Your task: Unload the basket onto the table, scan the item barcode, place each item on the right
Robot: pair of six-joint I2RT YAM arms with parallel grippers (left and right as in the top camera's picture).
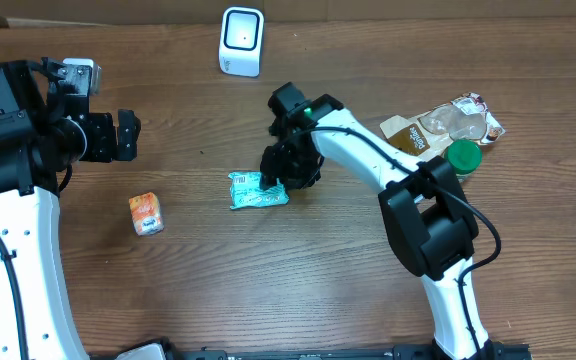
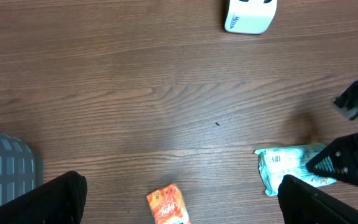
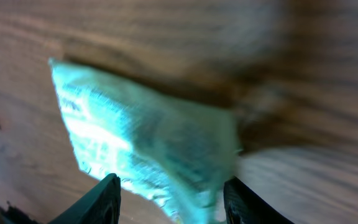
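Observation:
A teal packet [image 1: 258, 190] lies flat on the wooden table near the middle; it also shows at the right in the left wrist view [image 2: 291, 163]. My right gripper [image 1: 280, 180] hangs over the packet's right end. In the right wrist view its jaws [image 3: 169, 190] stand apart with the blurred teal packet [image 3: 148, 143] between them, so it is open. The white scanner [image 1: 241, 40] stands at the back centre, also seen in the left wrist view [image 2: 248, 14]. My left gripper [image 1: 128, 135] is wide open at the left, holding nothing [image 2: 182, 186].
A small orange carton [image 1: 146, 213] lies left of the packet, below the left gripper [image 2: 166, 205]. At the right sit a brown snack bag [image 1: 418, 132], a clear wrapper [image 1: 465, 120] and a green-lidded jar [image 1: 462, 157]. A grey basket [image 2: 5, 168] is at the far left.

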